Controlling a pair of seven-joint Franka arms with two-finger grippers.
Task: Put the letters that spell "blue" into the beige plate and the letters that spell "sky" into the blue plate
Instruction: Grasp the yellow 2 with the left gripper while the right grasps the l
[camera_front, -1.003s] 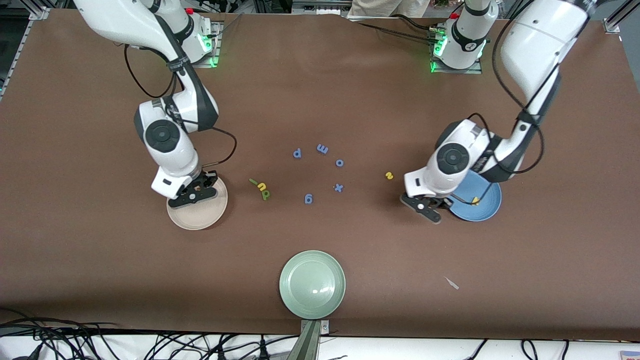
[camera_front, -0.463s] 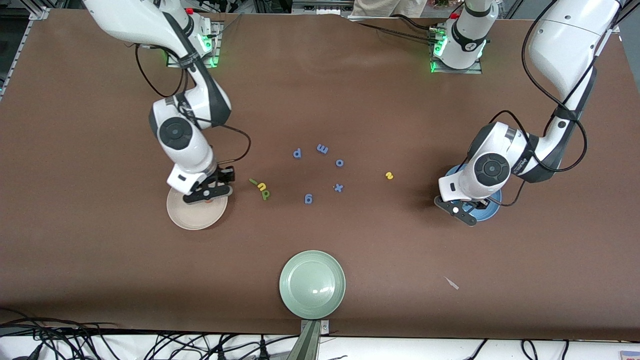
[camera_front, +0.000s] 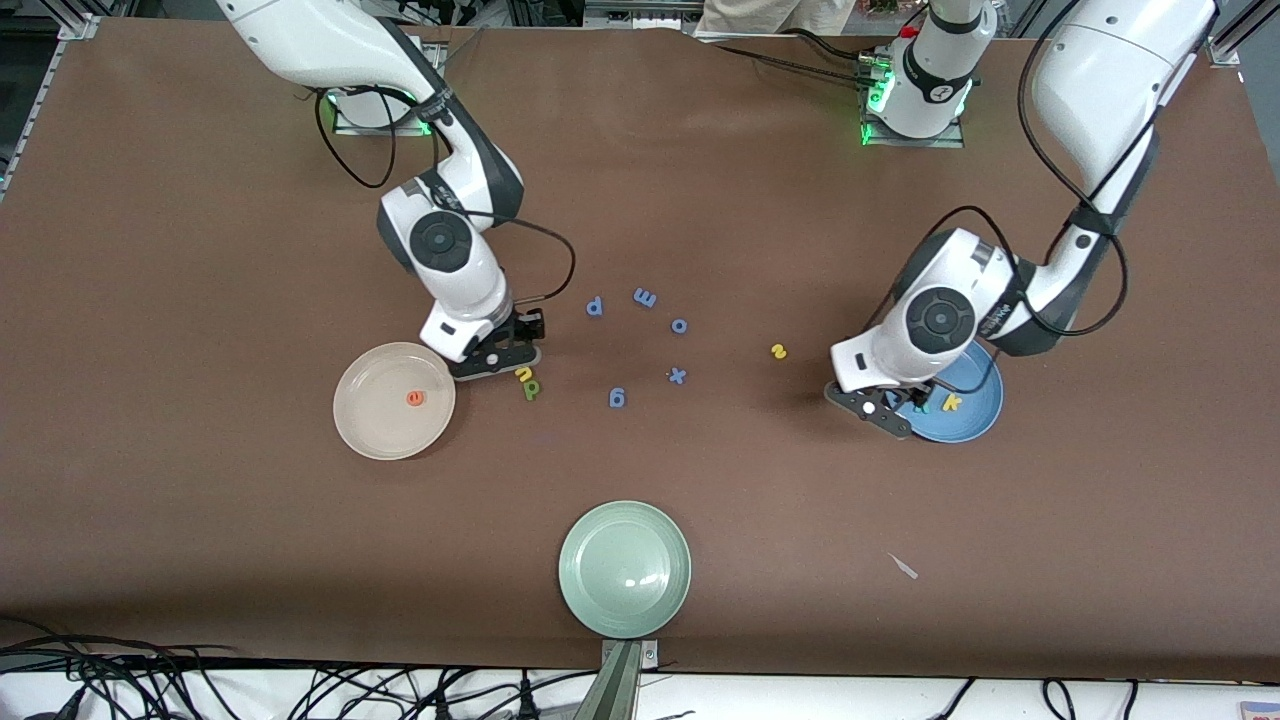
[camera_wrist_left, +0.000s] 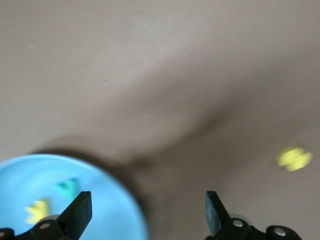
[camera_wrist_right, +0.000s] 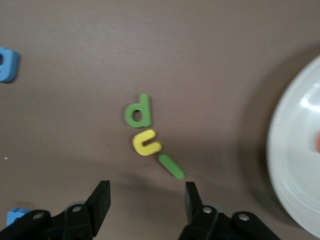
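Left gripper (camera_wrist_left: 145, 212) and right gripper (camera_wrist_right: 145, 202) agape, empty.

From my front feed the right hand (camera_front: 497, 357) covers the thin green "l" (camera_wrist_right: 171, 166). The left arm hides the 9 o'clock rim of the blue plate (camera_front: 980, 420). The teal "y" (camera_wrist_left: 67, 188) is blurred.

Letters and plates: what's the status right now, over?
Right gripper open over green l, u, b. Left gripper open at blue plate rim. Orange e in beige plate; s on table. Nothing blocking.
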